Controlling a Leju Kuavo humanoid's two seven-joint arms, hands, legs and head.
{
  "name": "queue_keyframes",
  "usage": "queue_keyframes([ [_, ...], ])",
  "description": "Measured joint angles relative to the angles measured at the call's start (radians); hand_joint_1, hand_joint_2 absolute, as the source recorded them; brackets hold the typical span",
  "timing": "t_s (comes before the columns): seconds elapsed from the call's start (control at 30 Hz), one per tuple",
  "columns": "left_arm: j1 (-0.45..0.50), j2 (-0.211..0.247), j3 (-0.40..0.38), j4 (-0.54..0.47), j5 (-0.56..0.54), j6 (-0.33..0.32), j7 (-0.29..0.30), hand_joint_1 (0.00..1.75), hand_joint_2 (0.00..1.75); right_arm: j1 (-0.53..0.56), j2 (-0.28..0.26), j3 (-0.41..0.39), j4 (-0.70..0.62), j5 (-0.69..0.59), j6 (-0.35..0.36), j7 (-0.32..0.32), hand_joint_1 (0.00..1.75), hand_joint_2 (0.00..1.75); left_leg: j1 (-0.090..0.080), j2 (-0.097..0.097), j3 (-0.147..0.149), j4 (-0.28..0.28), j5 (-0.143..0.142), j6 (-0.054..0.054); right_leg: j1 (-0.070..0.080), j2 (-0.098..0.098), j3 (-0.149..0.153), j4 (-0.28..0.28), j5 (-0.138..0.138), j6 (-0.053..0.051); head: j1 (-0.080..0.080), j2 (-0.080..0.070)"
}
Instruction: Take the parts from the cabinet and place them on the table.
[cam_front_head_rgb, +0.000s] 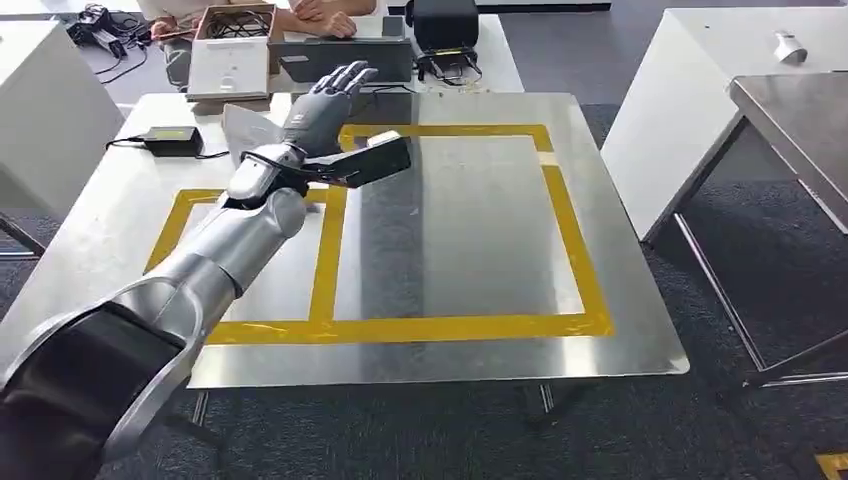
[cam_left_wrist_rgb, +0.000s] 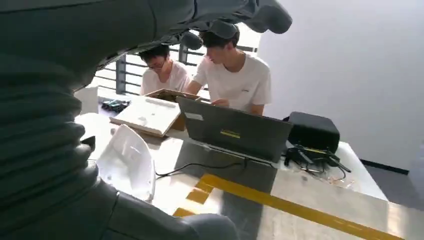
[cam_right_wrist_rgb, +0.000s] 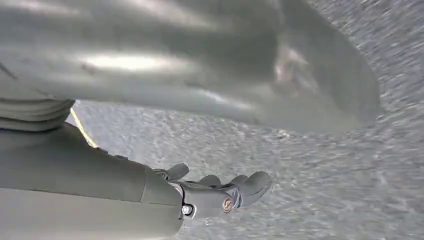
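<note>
A white curved plastic part (cam_front_head_rgb: 247, 128) stands on the steel table (cam_front_head_rgb: 480, 250) near its far left corner, just outside the yellow tape. In the left wrist view the part (cam_left_wrist_rgb: 127, 162) stands upright beside my hand, apart from it. My left hand (cam_front_head_rgb: 325, 100) reaches over the table's far side with fingers spread and holds nothing; its fingers (cam_left_wrist_rgb: 240, 17) and thumb (cam_left_wrist_rgb: 200, 227) frame the left wrist view. My right hand (cam_right_wrist_rgb: 220, 192) hangs over grey carpet, fingers loosely extended, with nothing in it.
Yellow tape (cam_front_head_rgb: 330, 250) marks two rectangles on the table. A black power adapter (cam_front_head_rgb: 172, 138) lies at far left. Beyond the far edge sit a laptop (cam_left_wrist_rgb: 232, 132), an open cardboard box (cam_front_head_rgb: 232, 50) and a black device (cam_front_head_rgb: 445, 25); two people (cam_left_wrist_rgb: 235, 75) sit there. A white table (cam_front_head_rgb: 700, 90) stands right.
</note>
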Motion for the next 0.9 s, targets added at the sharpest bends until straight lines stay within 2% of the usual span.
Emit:
queue_keyframes([
  [0.03, 0.004, -0.005, 0.000, -0.002, -0.007, 0.006, -0.006, 0.00, 0.00, 0.000, 0.001, -0.002, 0.000, 0.001, -0.010, 0.003, 0.00, 0.00, 0.006, 0.001, 0.002, -0.003, 0.005, -0.003, 0.005, -0.006, -0.004, 0.001, 0.023, 0.010, -0.003, 0.000],
  [0.1, 0.017, -0.024, 0.000, -0.008, -0.021, 0.021, -0.019, 0.00, 0.00, 0.001, -0.007, -0.002, 0.000, 0.011, -0.036, 0.027, 0.00, 0.00, 0.011, 0.003, 0.000, -0.010, 0.018, -0.012, 0.012, -0.003, -0.004, -0.014, 0.031, 0.002, 0.006, 0.000],
  [0.13, 0.026, -0.033, 0.000, -0.013, -0.027, 0.023, -0.022, 0.00, 0.00, 0.001, -0.013, -0.002, 0.000, 0.015, -0.048, 0.047, 0.00, 0.00, 0.010, 0.003, 0.001, -0.019, 0.029, -0.016, 0.010, -0.003, -0.005, -0.026, 0.045, -0.003, 0.007, 0.000],
  [0.17, 0.033, -0.039, 0.000, -0.016, -0.039, 0.023, -0.024, 0.00, 0.00, 0.002, -0.011, -0.003, 0.000, 0.023, -0.059, 0.067, 0.00, 0.00, 0.007, 0.002, -0.007, -0.017, 0.021, -0.019, -0.007, -0.012, 0.000, -0.051, 0.066, 0.001, 0.009, 0.000],
  [0.2, 0.036, -0.049, 0.000, -0.018, -0.050, 0.024, -0.025, 0.00, 0.00, 0.002, -0.012, -0.003, 0.000, 0.032, -0.067, 0.084, 0.00, 0.00, 0.006, 0.002, -0.018, 0.006, -0.020, -0.029, -0.010, -0.012, -0.004, -0.061, 0.079, -0.003, 0.008, 0.000],
  [0.27, 0.045, -0.063, 0.000, -0.019, -0.055, 0.025, -0.022, 0.00, 0.00, 0.002, -0.014, -0.003, 0.000, 0.043, -0.071, 0.091, 0.00, 0.00, 0.017, 0.002, -0.058, 0.142, -0.117, -0.045, -0.019, -0.013, -0.024, -0.061, 0.094, 0.005, 0.006, 0.000],
  [0.3, 0.051, -0.068, 0.000, -0.019, -0.055, 0.026, -0.021, 0.00, 0.00, 0.002, -0.014, -0.003, -0.001, 0.045, -0.071, 0.091, 0.00, 0.00, 0.022, 0.002, -0.073, 0.201, -0.149, -0.052, -0.023, -0.013, -0.033, -0.059, 0.099, 0.009, 0.006, 0.000],
  [0.33, 0.064, -0.075, 0.000, -0.019, -0.055, 0.028, -0.021, 0.00, 0.00, 0.002, -0.014, -0.003, 0.000, 0.049, -0.071, 0.090, 0.00, 0.00, 0.030, 0.002, -0.083, 0.270, -0.174, -0.065, -0.031, -0.013, -0.048, -0.053, 0.106, 0.016, 0.006, 0.000],
  [0.37, 0.070, -0.077, 0.000, -0.019, -0.055, 0.029, -0.021, 0.00, 0.00, 0.002, -0.014, -0.003, -0.001, 0.050, -0.070, 0.088, 0.00, 0.00, 0.034, 0.003, -0.077, 0.278, -0.168, -0.071, -0.035, -0.013, -0.056, -0.048, 0.110, 0.020, 0.006, 0.000],
  [0.4, 0.077, -0.083, 0.000, -0.020, -0.055, 0.032, -0.021, 0.00, 0.00, 0.002, -0.013, -0.003, 0.000, 0.050, -0.068, 0.084, 0.00, 0.00, 0.043, 0.003, -0.045, 0.250, -0.140, -0.082, -0.045, -0.013, -0.073, -0.038, 0.115, 0.028, 0.005, 0.000],
  [0.43, 0.079, -0.087, 0.000, -0.022, -0.055, 0.033, -0.023, 0.00, 0.00, 0.002, -0.013, -0.003, 0.000, 0.050, -0.065, 0.079, 0.00, 0.00, 0.052, 0.005, 0.005, 0.177, -0.102, -0.093, -0.056, -0.013, -0.089, -0.025, 0.119, 0.035, 0.005, 0.000],
  [0.47, 0.078, -0.090, 0.000, -0.023, -0.055, 0.033, -0.023, 0.00, 0.00, 0.002, -0.013, -0.003, -0.001, 0.051, -0.064, 0.075, 0.00, 0.00, 0.061, 0.007, 0.064, 0.086, -0.077, -0.107, -0.064, -0.013, -0.105, -0.011, 0.120, 0.045, 0.004, 0.000],
  [0.5, 0.079, -0.092, 0.000, -0.027, -0.055, 0.035, -0.025, 0.00, 0.00, 0.002, -0.018, -0.003, -0.003, 0.051, -0.061, 0.065, 0.00, 0.00, 0.062, 0.007, 0.094, 0.025, -0.118, -0.126, -0.064, -0.012, -0.119, 0.002, 0.122, 0.057, -0.001, 0.000],
  [0.53, 0.083, -0.101, 0.000, -0.030, -0.057, 0.035, -0.029, 0.00, 0.00, 0.003, -0.024, -0.003, -0.008, 0.050, -0.054, 0.053, 0.00, 0.00, 0.052, -0.002, 0.096, 0.031, -0.105, -0.098, -0.061, -0.012, -0.129, 0.011, 0.127, 0.068, -0.015, 0.000],
  [0.57, 0.088, -0.101, 0.001, -0.029, -0.057, 0.036, -0.030, 0.00, 0.00, 0.004, -0.020, -0.003, -0.010, 0.049, -0.045, 0.027, 0.00, 0.00, 0.055, -0.004, 0.087, 0.036, -0.103, -0.086, -0.057, -0.009, -0.129, 0.012, 0.133, 0.075, -0.011, 0.000],
  [0.63, 0.094, -0.108, 0.001, -0.029, -0.060, 0.035, -0.031, 0.00, 0.00, 0.006, -0.022, -0.003, -0.013, 0.054, -0.044, -0.013, 0.00, 0.00, 0.052, -0.006, 0.070, 0.046, -0.095, -0.065, -0.061, -0.007, -0.134, 0.004, 0.156, 0.086, -0.010, 0.000],
  [0.67, 0.095, -0.111, 0.001, -0.029, -0.063, 0.035, -0.032, 0.00, 0.00, 0.008, -0.021, -0.002, -0.013, 0.055, -0.045, -0.021, 0.00, 0.00, 0.054, -0.005, 0.059, 0.043, -0.085, -0.049, -0.063, -0.007, -0.142, 0.003, 0.160, 0.091, -0.008, 0.000],
  [0.7, 0.094, -0.117, 0.001, -0.030, -0.065, 0.036, -0.032, 0.00, 0.00, 0.008, -0.021, -0.002, -0.013, 0.057, -0.045, -0.026, 0.00, 0.00, 0.054, -0.004, 0.048, 0.043, -0.076, -0.035, -0.065, -0.008, -0.151, 0.021, 0.127, 0.092, -0.007, 0.000],
  [0.73, 0.094, -0.118, 0.002, -0.029, -0.065, 0.036, -0.032, 0.00, 0.00, 0.007, -0.021, -0.001, -0.013, 0.057, -0.045, -0.026, 0.00, 0.00, 0.052, -0.004, 0.036, 0.043, -0.066, -0.025, -0.065, -0.007, -0.169, 0.071, 0.073, 0.091, -0.004, 0.000],
  [0.77, 0.094, -0.119, 0.002, -0.029, -0.065, 0.036, -0.032, 0.00, 0.00, 0.008, -0.021, 0.000, -0.013, 0.057, -0.045, -0.028, 0.00, 0.00, 0.049, -0.004, 0.022, 0.043, -0.055, -0.018, -0.060, -0.007, -0.195, 0.156, 0.010, 0.092, 0.000, 0.000],
  [0.8, 0.095, -0.120, 0.002, -0.029, -0.066, 0.036, -0.032, 0.00, 0.00, 0.007, -0.021, 0.000, -0.013, 0.057, -0.045, -0.029, 0.00, 0.00, 0.045, -0.004, 0.009, 0.043, -0.044, -0.015, -0.057, -0.006, -0.217, 0.237, -0.037, 0.091, 0.001, 0.000],
  [0.83, 0.096, -0.120, 0.002, -0.028, -0.066, 0.035, -0.032, 0.00, 0.00, 0.007, -0.021, 0.001, -0.014, 0.057, -0.045, -0.031, 0.00, 0.00, 0.040, -0.003, -0.004, 0.043, -0.034, -0.012, -0.052, -0.006, -0.231, 0.303, -0.065, 0.088, 0.001, 0.000],
  [0.87, 0.098, -0.120, 0.002, -0.028, -0.066, 0.035, -0.032, 0.00, 0.00, 0.008, -0.021, 0.001, -0.014, 0.057, -0.045, -0.032, 0.00, 0.00, 0.036, -0.003, -0.018, 0.043, -0.023, -0.010, -0.048, -0.006, -0.227, 0.334, -0.066, 0.082, 0.002, 0.000],
  [0.9, 0.100, -0.120, 0.002, -0.028, -0.066, 0.035, -0.032, 0.00, 0.00, 0.008, -0.021, 0.002, -0.014, 0.057, -0.045, -0.033, 0.00, 0.00, 0.032, -0.004, -0.032, 0.043, -0.011, -0.009, -0.042, -0.005, -0.203, 0.324, -0.047, 0.072, 0.003, 0.000],
])
